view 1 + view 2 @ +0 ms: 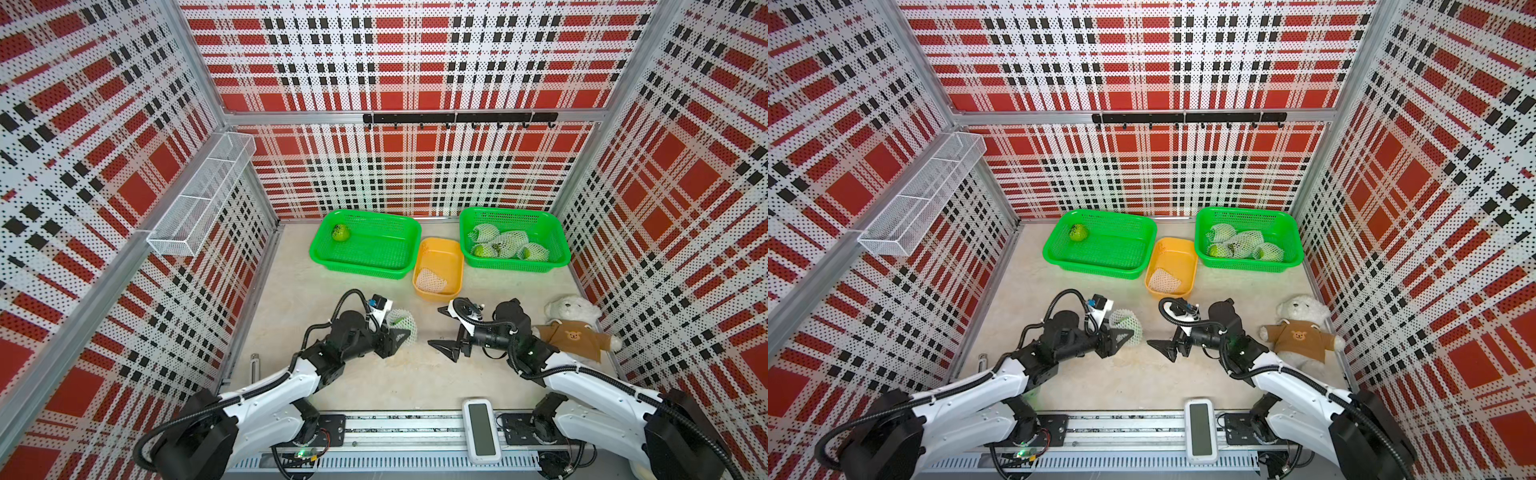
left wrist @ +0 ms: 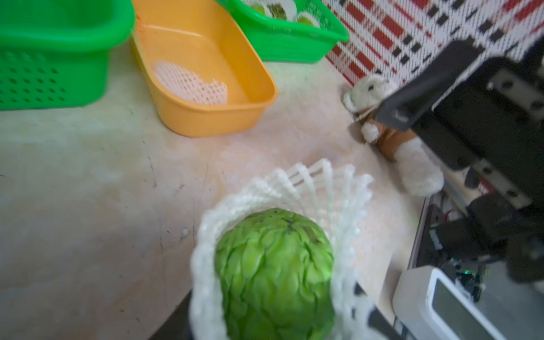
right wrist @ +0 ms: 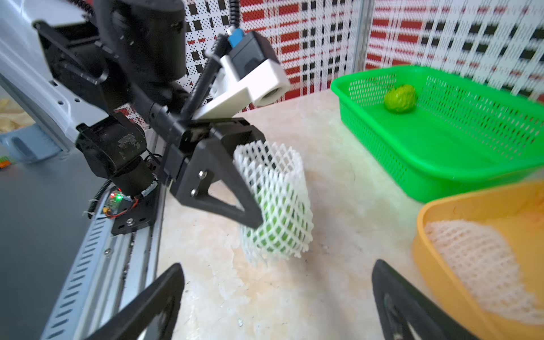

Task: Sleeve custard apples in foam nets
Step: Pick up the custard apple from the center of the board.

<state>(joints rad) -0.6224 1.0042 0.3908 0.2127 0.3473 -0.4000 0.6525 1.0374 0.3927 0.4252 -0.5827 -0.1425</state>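
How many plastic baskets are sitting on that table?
3. One green basket at the back left holds a bare fruit; a second green basket at the back right holds netted fruits; a smaller orange basket between them holds a foam net. None looks hidden.

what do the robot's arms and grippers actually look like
The left arm and right arm have glossy white shells, black joints and black ribbed cable hoses along them. The left gripper and right gripper are matte black, each with two flat triangular fingers with open cut-outs. A white bracket on the left wrist carries a black camera with a blue plug.
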